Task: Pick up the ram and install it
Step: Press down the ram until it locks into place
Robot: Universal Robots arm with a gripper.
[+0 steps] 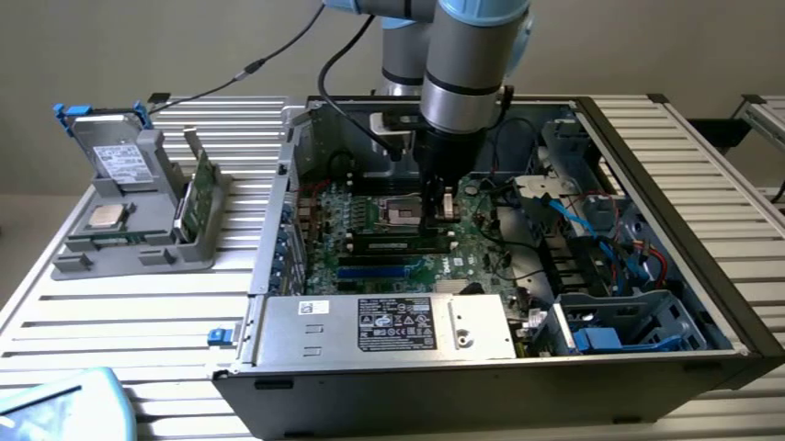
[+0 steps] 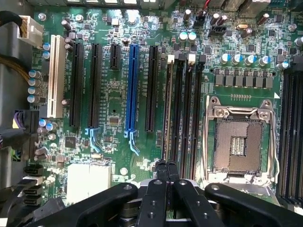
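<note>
RAM, a dark stick with a pale label, lies seated lengthwise in a memory slot of the motherboard, just in front of the open CPU socket in the exterior view. The hand stands directly above one end of that stick, with the arm vertical over the slot row, which is how a module would be pressed straight down into its slot. In the wrist view the fingers are together, edge to edge, with no gap between them; whether a thin edge is pinched between them cannot be told.

A second green stick stands upright in the grey fixture on the exterior view's left, beside the caddied drive and the square silver processor. The fixture holds each part on edge or flat so that it can be grasped from above.

The PC case lies on its side with the panel off, so the motherboard faces upward. The case and the fixture rest on a table of ribbed aluminium profiles. A plain beige wall stands behind.
</note>
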